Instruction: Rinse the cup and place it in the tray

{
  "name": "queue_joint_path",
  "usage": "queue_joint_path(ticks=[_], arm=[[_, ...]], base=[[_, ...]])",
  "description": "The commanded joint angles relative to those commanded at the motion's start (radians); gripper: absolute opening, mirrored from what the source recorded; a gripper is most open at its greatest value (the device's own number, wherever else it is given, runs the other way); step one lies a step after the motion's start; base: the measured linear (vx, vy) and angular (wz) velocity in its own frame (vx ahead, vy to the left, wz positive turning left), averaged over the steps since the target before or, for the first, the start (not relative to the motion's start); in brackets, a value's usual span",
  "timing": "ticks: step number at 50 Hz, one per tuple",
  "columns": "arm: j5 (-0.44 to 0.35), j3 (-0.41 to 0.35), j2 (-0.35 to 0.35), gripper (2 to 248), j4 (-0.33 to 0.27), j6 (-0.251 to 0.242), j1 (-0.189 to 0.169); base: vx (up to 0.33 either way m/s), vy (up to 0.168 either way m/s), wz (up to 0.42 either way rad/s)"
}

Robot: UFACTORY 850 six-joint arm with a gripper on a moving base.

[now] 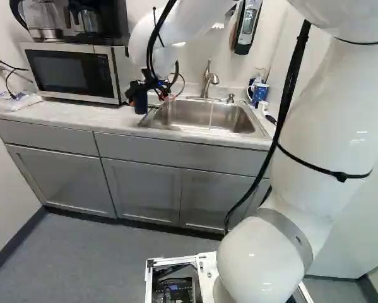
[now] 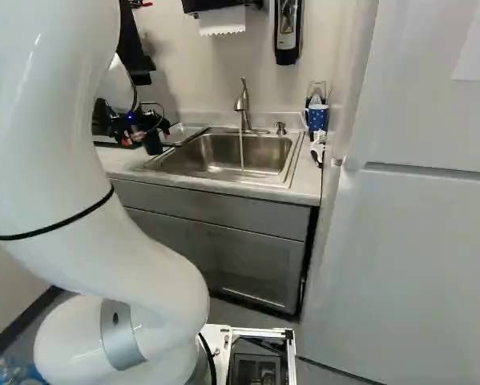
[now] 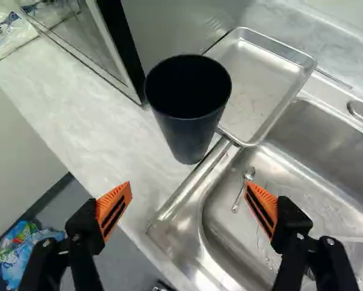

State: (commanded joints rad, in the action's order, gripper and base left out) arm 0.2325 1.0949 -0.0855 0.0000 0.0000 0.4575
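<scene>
In the left base view the claw (image 1: pixel 152 87) hangs over the desk (image 1: pixel 113 116) by the left end of the sink (image 1: pixel 209 115). The wrist view shows the claw (image 3: pixel 188 203) spread wide, its orange pads (image 3: pixel 114 209) well apart with nothing gripped. The dark cup (image 3: pixel 184 130) stands upright and open-topped ahead of the claw, past the fingertips and roughly centred between them, touching neither. It is on the desk, between the microwave (image 3: pixel 102 48) and the sink's rim, with the metal tray (image 3: pixel 263 76) just behind it, seemingly close to its side, though the cup hides part of that edge. A small spoon (image 3: pixel 242 187) lies in the basin. Water (image 2: pixel 241 152) runs from the faucet (image 2: pixel 244 104), and a spotted blue mug (image 2: pixel 318 118) is on the sink's far side.
</scene>
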Motion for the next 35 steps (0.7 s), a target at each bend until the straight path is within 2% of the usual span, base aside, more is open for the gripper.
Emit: queue_joint_path(ticks=[35], arm=[[-0.208,-0.021,-0.057,247,0.000,0.000,0.015]], base=[[0.000,0.000,0.000]])
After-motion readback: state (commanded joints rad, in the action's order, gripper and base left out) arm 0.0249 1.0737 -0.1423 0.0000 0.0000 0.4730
